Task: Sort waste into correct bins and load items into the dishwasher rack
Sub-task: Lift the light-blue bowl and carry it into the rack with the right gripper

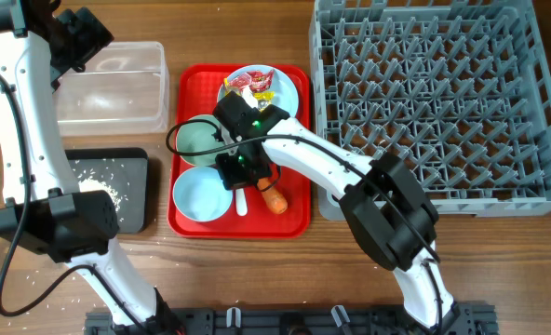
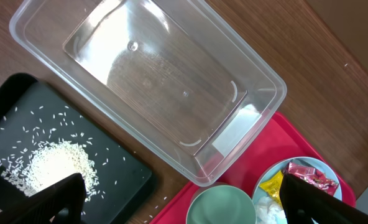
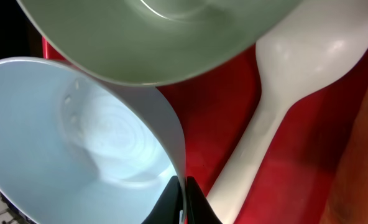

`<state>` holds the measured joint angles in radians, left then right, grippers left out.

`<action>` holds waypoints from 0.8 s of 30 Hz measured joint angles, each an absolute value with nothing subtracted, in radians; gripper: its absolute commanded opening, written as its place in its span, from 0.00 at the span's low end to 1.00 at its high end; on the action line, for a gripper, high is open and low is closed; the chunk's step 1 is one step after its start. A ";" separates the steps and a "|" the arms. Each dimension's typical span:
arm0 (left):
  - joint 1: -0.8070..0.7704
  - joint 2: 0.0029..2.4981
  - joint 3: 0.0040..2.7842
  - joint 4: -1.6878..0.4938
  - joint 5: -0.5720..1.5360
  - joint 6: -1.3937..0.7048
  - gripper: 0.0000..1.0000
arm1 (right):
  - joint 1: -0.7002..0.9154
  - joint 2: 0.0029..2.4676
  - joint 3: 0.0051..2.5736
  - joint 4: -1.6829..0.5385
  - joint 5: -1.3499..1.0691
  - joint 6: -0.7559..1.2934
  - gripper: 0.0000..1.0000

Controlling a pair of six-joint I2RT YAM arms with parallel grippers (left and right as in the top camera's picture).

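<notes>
While the left gripper (image 1: 82,42) hangs above the far end of one clear tub (image 1: 117,88) with its fingers (image 2: 59,199) spread wide and holding nothing, one black tray (image 1: 134,209) sits just in front of the tub, strewn with white rice grains (image 2: 56,162). To the right lies one red tray (image 1: 294,209). It carries two bowls, a pale green bowl (image 1: 196,138) and a light blue bowl (image 1: 199,197), plus one light blue plate (image 1: 289,93), one white spoon (image 3: 283,93) and one carrot (image 1: 275,199). The right gripper (image 3: 184,202) pinches the light blue bowl's rim between its jaws. On the plate lie a red wrapper (image 2: 308,177), a yellow wrapper (image 2: 271,186) and white tissue (image 2: 268,213). One grey dishwasher rack (image 1: 434,102) stands at the right. Everything rests on a wooden table (image 1: 499,270). The right arm hides part of the plate and the spoon, the rack runs off the top edge of the overhead view, and the full wrapper count is unclear.
</notes>
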<state>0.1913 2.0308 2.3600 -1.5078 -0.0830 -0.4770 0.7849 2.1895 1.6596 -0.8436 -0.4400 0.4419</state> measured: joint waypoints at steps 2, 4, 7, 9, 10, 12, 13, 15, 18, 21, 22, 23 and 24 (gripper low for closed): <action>0.191 2.031 2.360 -1.514 -0.083 -0.477 1.00 | 0.786 2.190 1.661 -0.843 -0.440 0.451 0.05; 0.191 2.031 2.360 -1.519 -0.083 -0.477 1.00 | 0.787 2.192 1.675 -0.859 -0.435 0.452 0.04; 0.191 2.031 2.360 -1.519 -0.082 -0.477 1.00 | 0.787 2.194 1.760 -0.954 -0.369 0.448 0.04; 0.191 2.031 2.360 -1.519 -0.080 -0.477 1.00 | 0.788 2.167 1.794 -0.989 -0.302 0.440 0.04; 0.191 2.031 2.360 -1.520 -0.080 -0.477 1.00 | 0.788 2.144 1.794 -0.997 -0.276 0.437 0.04; 0.191 2.031 2.360 -1.519 -0.080 -0.477 1.00 | 0.784 2.052 1.797 -1.016 -0.187 0.418 0.04; 0.191 2.031 2.360 -1.519 -0.080 -0.477 1.00 | 0.780 2.015 1.801 -1.029 -0.129 0.414 0.04; 0.191 2.031 2.360 -1.520 -0.080 -0.477 1.00 | 0.757 1.943 1.802 -1.053 -0.009 0.407 0.04; 0.191 2.031 2.360 -1.519 -0.080 -0.477 1.00 | 0.655 1.863 1.807 -1.063 0.220 0.387 0.04; 0.191 2.031 2.360 -1.519 -0.080 -0.477 1.00 | 0.508 1.853 1.808 -1.059 0.406 0.376 0.04; 0.191 2.031 2.360 -1.519 -0.080 -0.477 1.00 | 0.450 1.853 1.808 -1.047 0.511 0.373 0.04; 0.191 2.031 2.360 -1.518 -0.080 -0.477 1.00 | 0.410 1.853 1.808 -1.022 0.602 0.372 0.04; 0.191 2.031 2.360 -1.519 -0.080 -0.477 1.00 | 0.375 1.853 1.808 -0.978 0.685 0.364 0.04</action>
